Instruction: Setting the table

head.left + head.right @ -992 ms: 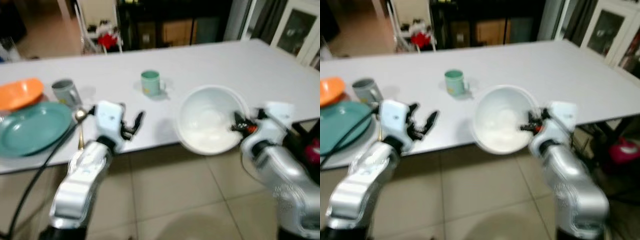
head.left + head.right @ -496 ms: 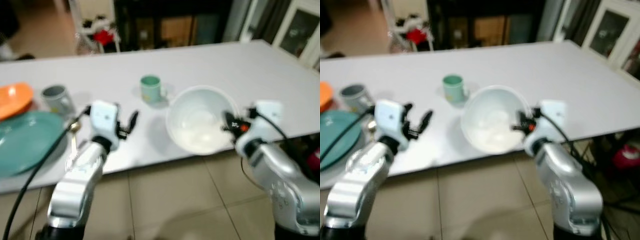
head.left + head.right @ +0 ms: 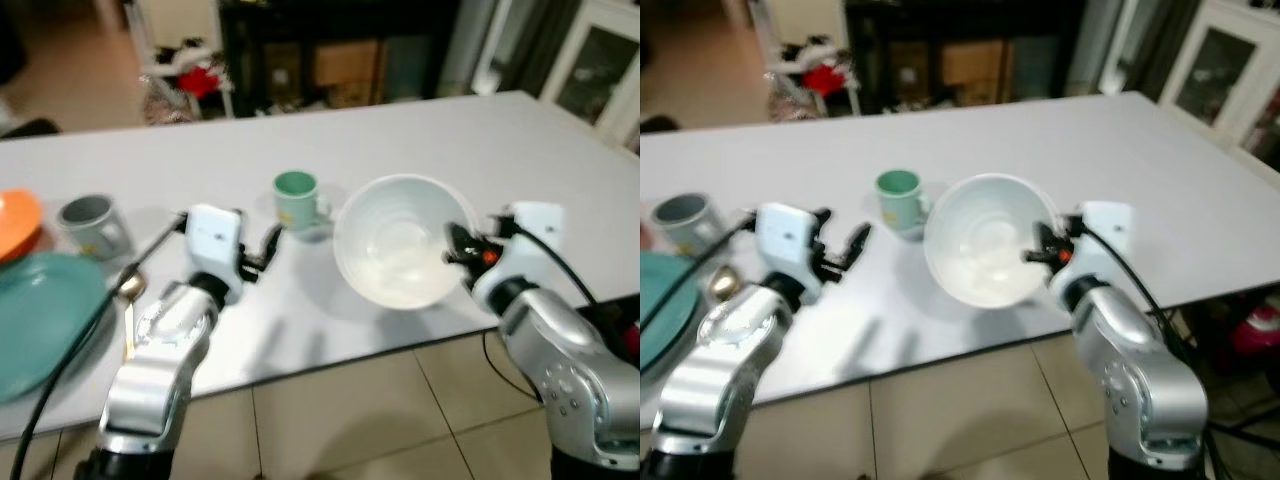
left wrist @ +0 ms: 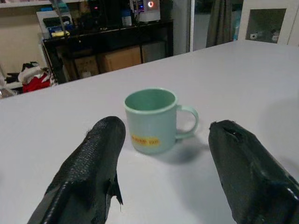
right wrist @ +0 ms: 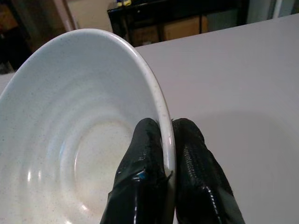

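Observation:
A large white bowl (image 3: 400, 245) hangs over the middle of the white table (image 3: 420, 130), pinched at its right rim by my right gripper (image 3: 456, 247), which is shut on it. The right wrist view has one finger inside and one outside the rim of the bowl (image 5: 84, 135). A small green mug (image 3: 297, 198) stands upright just behind and to the left of the bowl. My left gripper (image 3: 262, 250) is open, well above the table, with the green mug (image 4: 152, 119) a short way beyond its fingertips.
At the far left lie a teal plate (image 3: 40, 320), an orange bowl (image 3: 15, 220), a grey mug (image 3: 92, 222) and a gold spoon (image 3: 128, 290). A black cable (image 3: 75, 355) runs along my left arm. Tiled floor lies below the table's near edge; dark shelving stands behind.
The camera has shifted, and the table fills more of the view. My right gripper still holds the bowl in about the same place. My left gripper has moved toward the green mug.

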